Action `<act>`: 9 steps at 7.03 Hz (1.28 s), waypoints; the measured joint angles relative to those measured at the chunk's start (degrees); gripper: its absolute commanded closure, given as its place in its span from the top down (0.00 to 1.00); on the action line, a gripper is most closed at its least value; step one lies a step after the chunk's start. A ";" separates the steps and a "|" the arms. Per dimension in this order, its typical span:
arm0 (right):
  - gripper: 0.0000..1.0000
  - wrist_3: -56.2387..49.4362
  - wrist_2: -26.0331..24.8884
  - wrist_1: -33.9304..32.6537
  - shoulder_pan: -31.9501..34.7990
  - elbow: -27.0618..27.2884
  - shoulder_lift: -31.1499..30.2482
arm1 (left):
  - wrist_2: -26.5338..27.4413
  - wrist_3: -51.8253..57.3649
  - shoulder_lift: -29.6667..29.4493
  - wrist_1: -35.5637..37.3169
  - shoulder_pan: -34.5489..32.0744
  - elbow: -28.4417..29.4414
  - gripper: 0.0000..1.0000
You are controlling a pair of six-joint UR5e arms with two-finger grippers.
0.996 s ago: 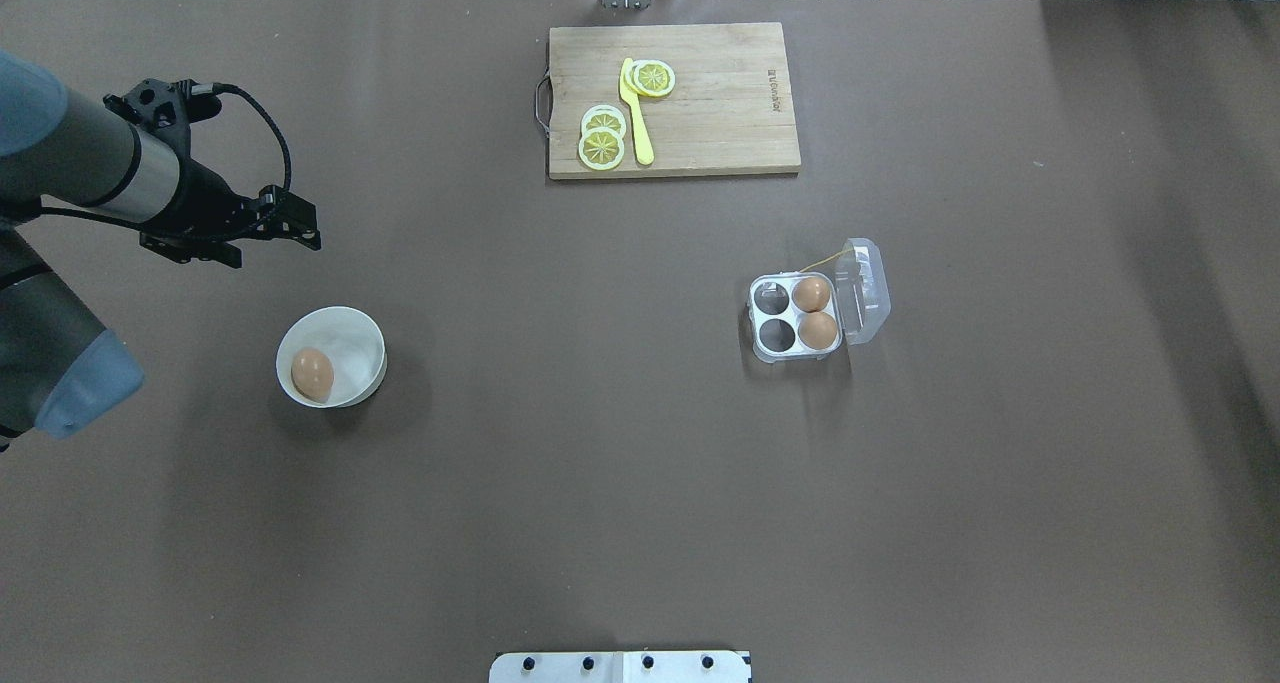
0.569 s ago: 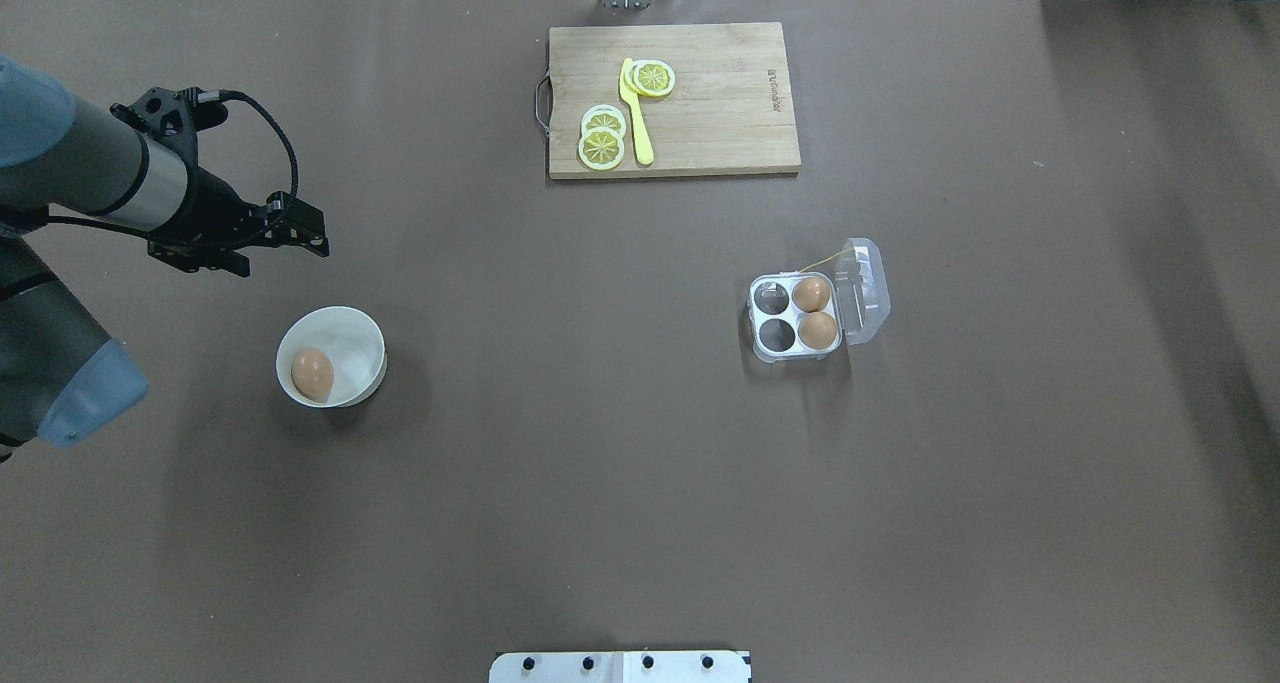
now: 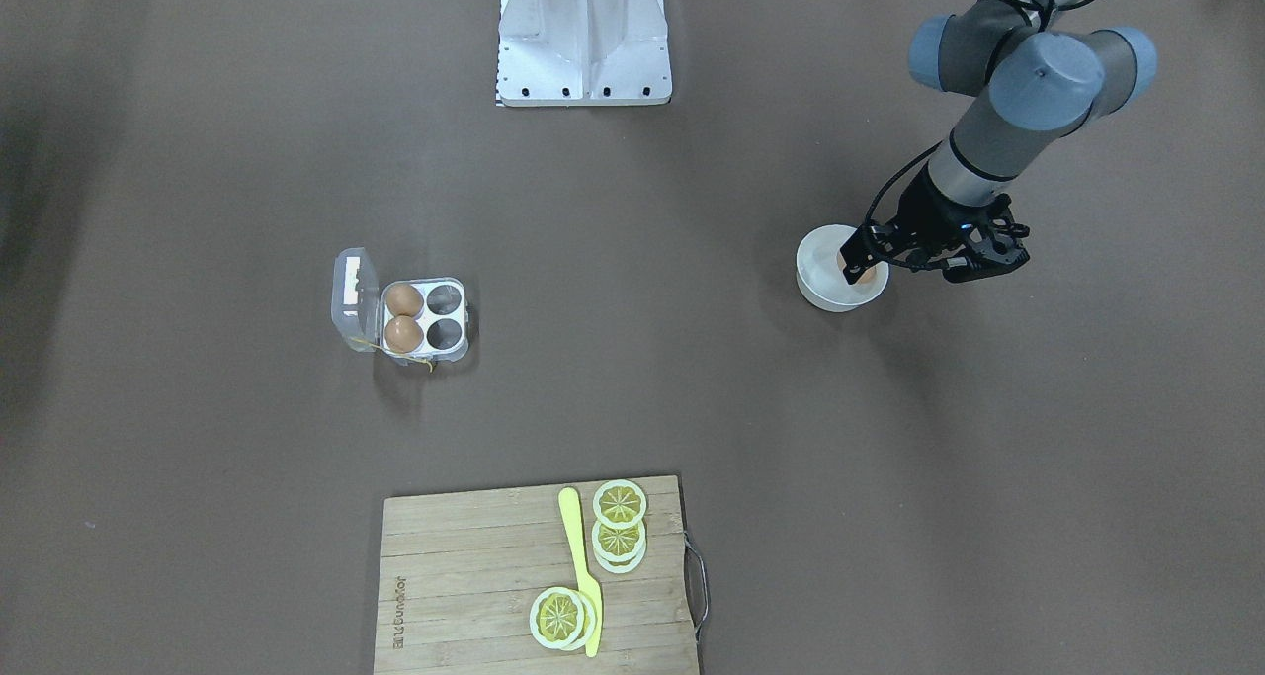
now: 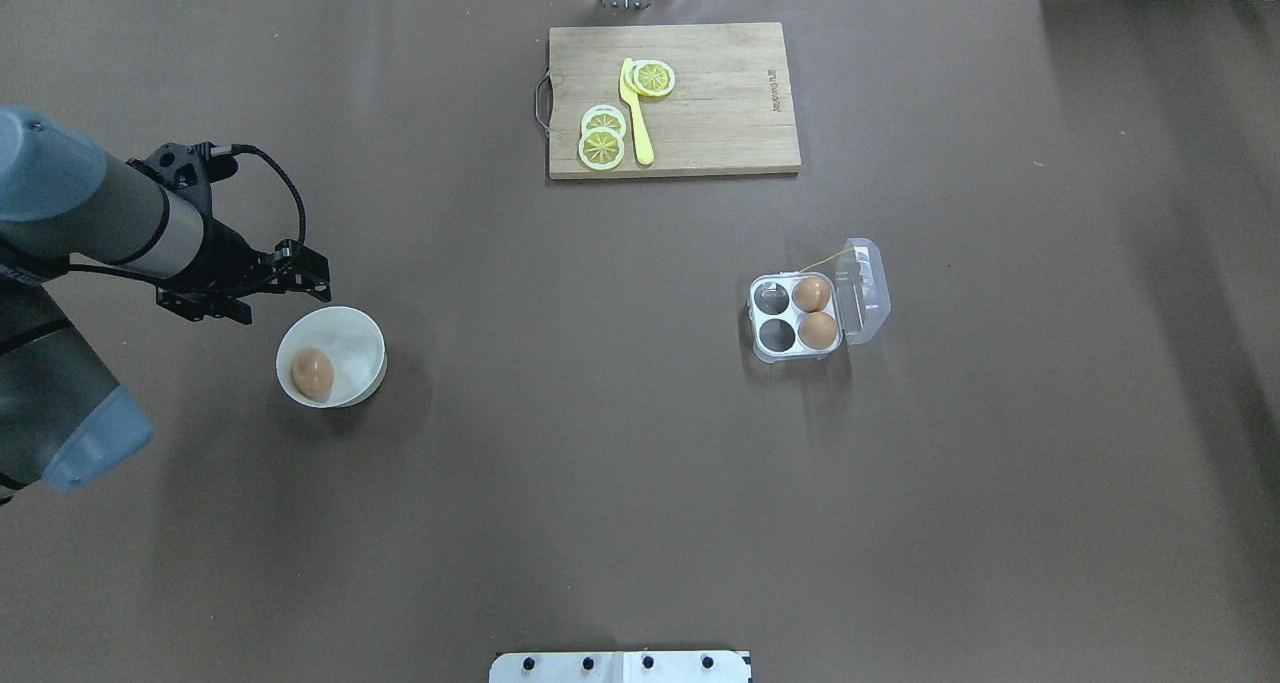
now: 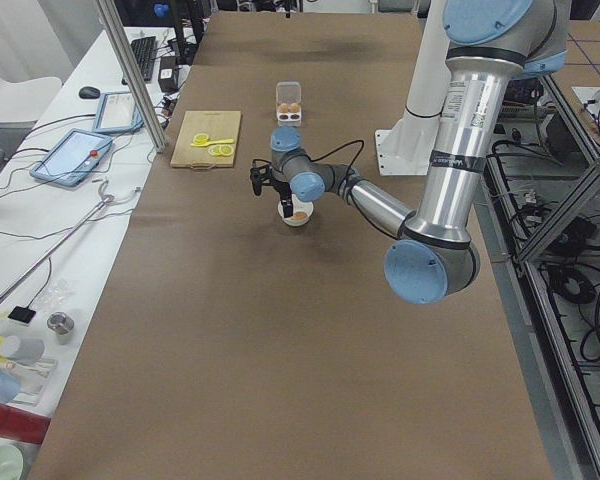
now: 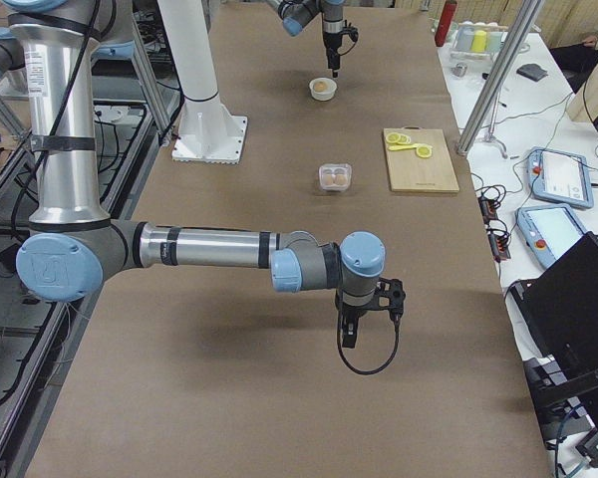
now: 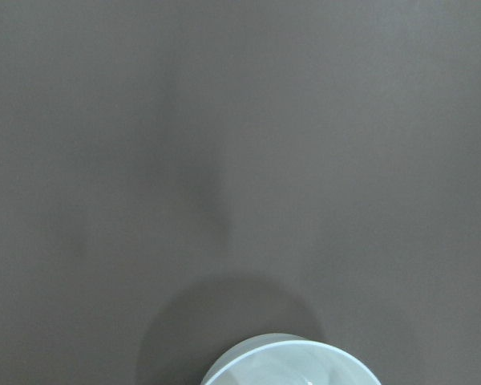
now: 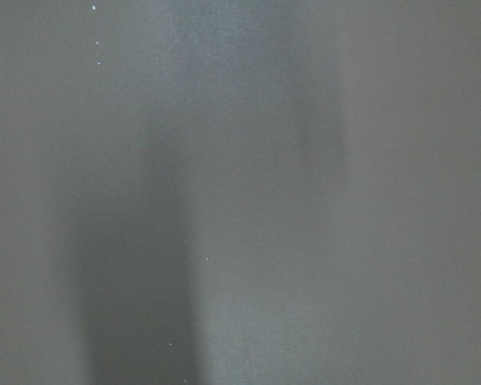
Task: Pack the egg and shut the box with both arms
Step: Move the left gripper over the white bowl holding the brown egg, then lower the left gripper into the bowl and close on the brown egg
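Box (image 4: 773,335) is sitting open and half filled, right of centre. White bowl (image 4: 355,338) is sitting well to its left, showing only as a rim sliver in left wrist view. Left gripper (image 4: 318,278) is hovering just past the bowl's far rim overhead, yet overlapping it in front view; fingers are spread wide. Right gripper (image 6: 346,334) is showing only in right side view, also open wide. Egg (image 4: 312,374) is lying in the bowl; grasp is likely needing centring, straight descent, gentle squeeze.

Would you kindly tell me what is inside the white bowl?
One brown egg lies in the white bowl; nothing else shows there from overhead. From the front, the left gripper covers part of the egg.
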 measured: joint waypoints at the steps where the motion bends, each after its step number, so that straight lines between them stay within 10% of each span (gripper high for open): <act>1: 1.00 -0.01 0.04 0.00 0.00 0.13 0.14 | 1.21 -1.59 -0.18 -0.01 1.62 -0.06 0.97; 9: 1.00 0.04 0.50 -0.08 0.00 0.22 0.67 | 3.94 -2.49 -3.05 5.50 4.71 0.10 0.92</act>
